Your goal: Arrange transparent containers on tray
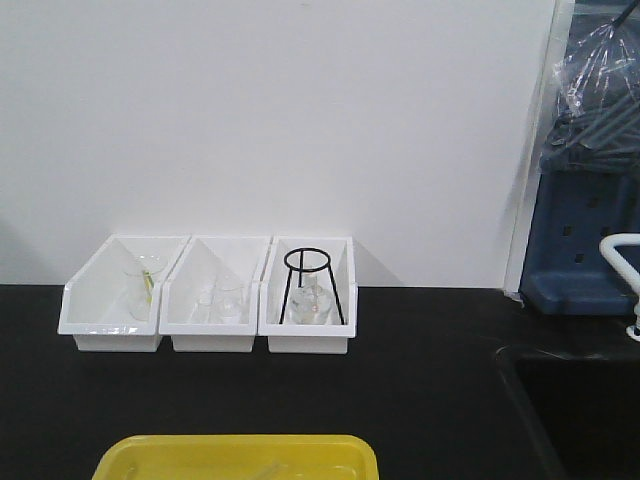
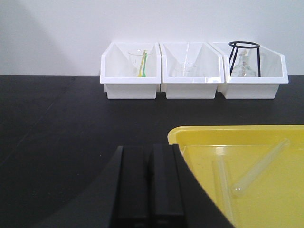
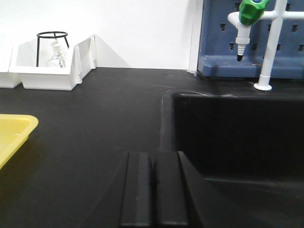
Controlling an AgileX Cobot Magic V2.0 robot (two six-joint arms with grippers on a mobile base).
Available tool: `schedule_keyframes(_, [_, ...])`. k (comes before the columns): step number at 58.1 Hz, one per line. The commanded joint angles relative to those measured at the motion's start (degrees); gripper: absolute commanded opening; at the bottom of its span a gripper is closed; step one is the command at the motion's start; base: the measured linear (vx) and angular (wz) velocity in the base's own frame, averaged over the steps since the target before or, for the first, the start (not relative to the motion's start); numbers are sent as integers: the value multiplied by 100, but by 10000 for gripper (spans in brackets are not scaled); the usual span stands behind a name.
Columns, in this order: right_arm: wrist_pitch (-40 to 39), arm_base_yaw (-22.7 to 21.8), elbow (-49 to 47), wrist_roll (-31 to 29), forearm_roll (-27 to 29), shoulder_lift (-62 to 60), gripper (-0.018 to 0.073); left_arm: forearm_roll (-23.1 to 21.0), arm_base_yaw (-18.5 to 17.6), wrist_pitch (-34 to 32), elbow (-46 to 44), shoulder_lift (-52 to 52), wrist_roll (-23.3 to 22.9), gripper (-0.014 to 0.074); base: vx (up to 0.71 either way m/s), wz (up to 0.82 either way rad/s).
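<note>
The yellow tray (image 2: 247, 135) lies on the black bench at the near edge, its rim also showing in the front view as the tray (image 1: 235, 447) and at the left of the right wrist view as the tray (image 3: 16, 128). Two clear test tubes rest in it: one (image 2: 261, 166) lies slanted, the other (image 2: 224, 183) lies nearly straight beside it. My left gripper (image 2: 149, 154) is shut and empty, just left of the tray's near corner. My right gripper (image 3: 154, 159) is shut and empty, over the bench beside the sink.
Three white bins (image 1: 208, 295) stand against the back wall holding beakers, a flask (image 1: 310, 305) and a black wire stand (image 1: 312, 285). A thin clear tube (image 2: 186, 54) leans in the middle bin. A black sink (image 3: 237, 133) lies at the right, with a white tap (image 3: 263, 47) and blue rack (image 1: 580, 240) behind.
</note>
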Motion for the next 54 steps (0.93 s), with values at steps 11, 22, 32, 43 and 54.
schedule_keyframes(11, [-426,18,53,-21,-153,-44,-13,-46,7,-472,201,-23,-33,-8,0,0])
schedule_keyframes(22, [-426,18,53,-21,-153,-44,-13,-46,7,-472,201,-23,-33,-8,0,0])
schedule_keyframes(32, [-426,18,53,-21,-153,-44,-13,-46,7,-472,201,-23,-33,-8,0,0])
schedule_keyframes(43, [-426,18,53,-21,-153,-44,-13,-46,7,-472,201,-23,-33,-8,0,0])
schedule_keyframes(54, [-426,18,53,-21,-153,-44,-13,-46,7,-472,201,-23,-33,-8,0,0])
